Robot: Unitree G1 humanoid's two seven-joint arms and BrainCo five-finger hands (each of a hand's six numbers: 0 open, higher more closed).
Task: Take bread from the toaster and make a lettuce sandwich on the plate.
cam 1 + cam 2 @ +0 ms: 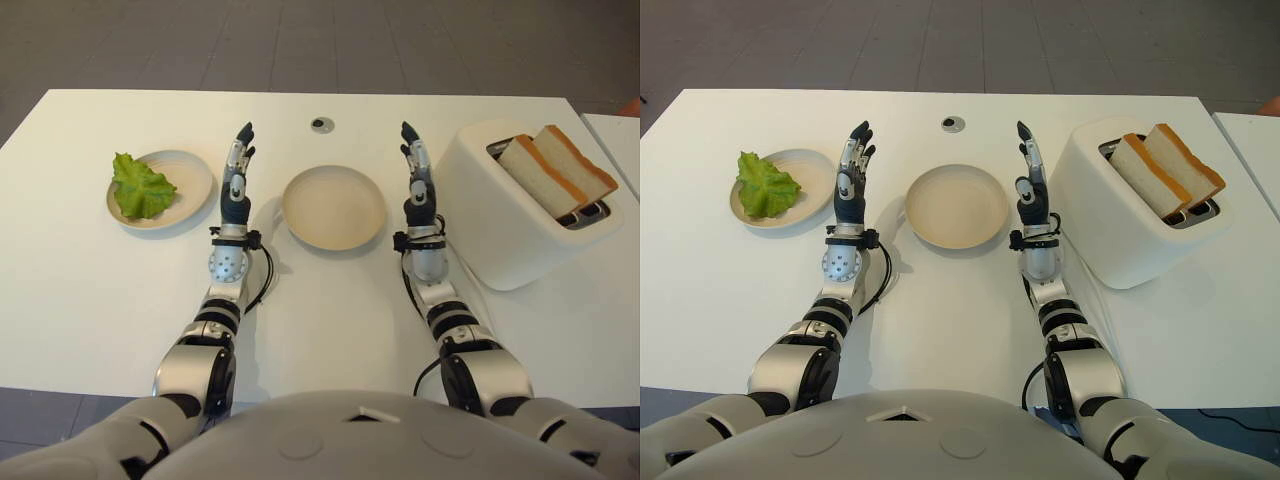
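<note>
At three o'clock the toaster [500, 225] holds two bread slices [540, 175]; at nine, the saucer [195, 175] holds lettuce [140, 187]. Left hand [236, 190] and right hand [418, 190] flank the plate [335, 207], fingers outstretched.

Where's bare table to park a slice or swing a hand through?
Free: table strip between the forearms, below the centre plate; far strip behind the plates, around the grommet; near-left corner below the lettuce plate. Tight: right hand between centre plate and toaster; left hand between the two plates.

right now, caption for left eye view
Open left hand and right hand flank a beige plate; green lettuce leaf left, bread slices in white toaster
</note>
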